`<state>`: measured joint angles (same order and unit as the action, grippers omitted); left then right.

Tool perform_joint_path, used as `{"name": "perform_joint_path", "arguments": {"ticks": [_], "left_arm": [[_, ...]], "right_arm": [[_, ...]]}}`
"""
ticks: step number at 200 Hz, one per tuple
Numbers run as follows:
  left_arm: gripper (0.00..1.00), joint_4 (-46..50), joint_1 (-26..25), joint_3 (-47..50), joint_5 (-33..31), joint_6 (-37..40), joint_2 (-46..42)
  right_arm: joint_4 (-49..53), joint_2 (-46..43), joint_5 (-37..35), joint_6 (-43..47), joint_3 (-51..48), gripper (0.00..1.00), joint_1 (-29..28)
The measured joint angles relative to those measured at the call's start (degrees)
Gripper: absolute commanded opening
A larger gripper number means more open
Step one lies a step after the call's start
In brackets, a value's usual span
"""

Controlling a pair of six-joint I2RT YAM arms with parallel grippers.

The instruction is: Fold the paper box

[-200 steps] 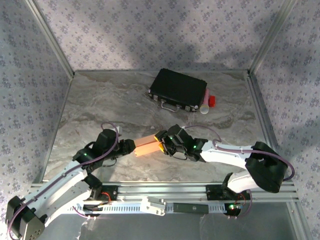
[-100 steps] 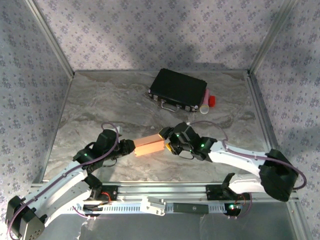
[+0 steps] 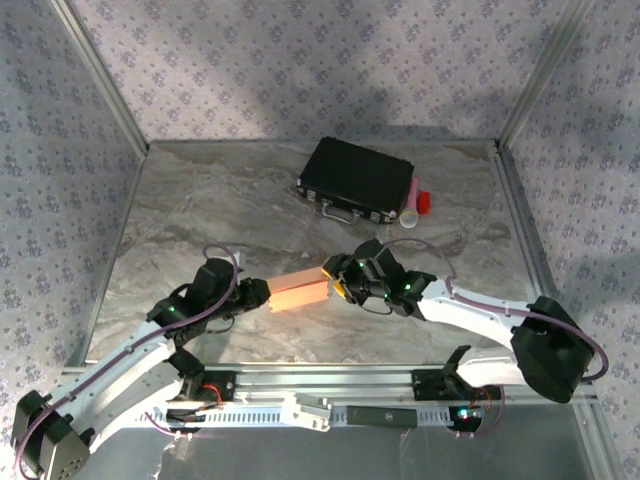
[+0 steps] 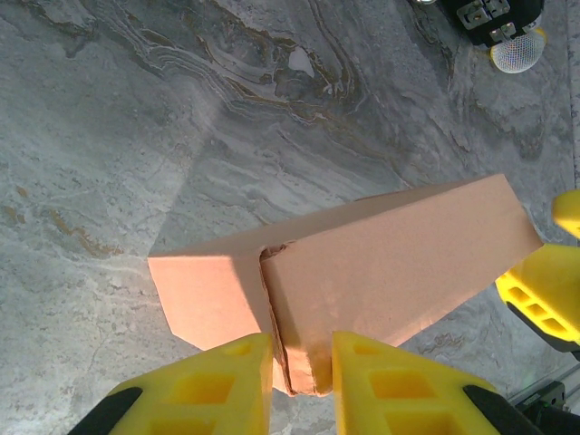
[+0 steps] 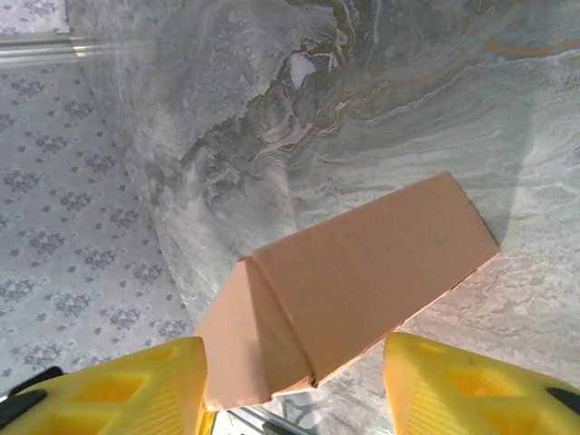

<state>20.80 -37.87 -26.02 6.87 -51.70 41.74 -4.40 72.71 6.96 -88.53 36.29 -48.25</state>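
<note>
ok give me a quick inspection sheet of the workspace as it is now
surface: grey marbled table, no spills seen
job's things: paper box formed into a long box, between the two arms; flap sticks out at its left end
clutter: black case at the far side, small red-capped container against its right end
end effectors: left end effector pinching the box's end edge; right end effector open, fingers either side of the other end
cables: purple cables looped above both wrists, off the box
surroundings: patterned walls, metal frame
</note>
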Motion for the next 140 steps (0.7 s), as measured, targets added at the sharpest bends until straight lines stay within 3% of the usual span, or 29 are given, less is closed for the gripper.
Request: {"name": "perform_joint_path", "arguments": {"ticks": [80,110,140], "left_arm": [[0.22,-0.02,0.0,0.02,0.04,-0.02,0.33],[0.12,-0.55,0.0,0.57,0.46,0.04,0.52],[0.11,-1.11,0.0,1.07,0.42,-0.07,0.7]], "right_arm": [[-2.64,1.22,1.05,-0.72,-1.4,0.34,0.02],[-2.75,1.46,1.07,-0.87,-1.46,0.25,0.02],[-3.15,1.66,1.38,-0.9,-1.46,0.19,0.15]]}}
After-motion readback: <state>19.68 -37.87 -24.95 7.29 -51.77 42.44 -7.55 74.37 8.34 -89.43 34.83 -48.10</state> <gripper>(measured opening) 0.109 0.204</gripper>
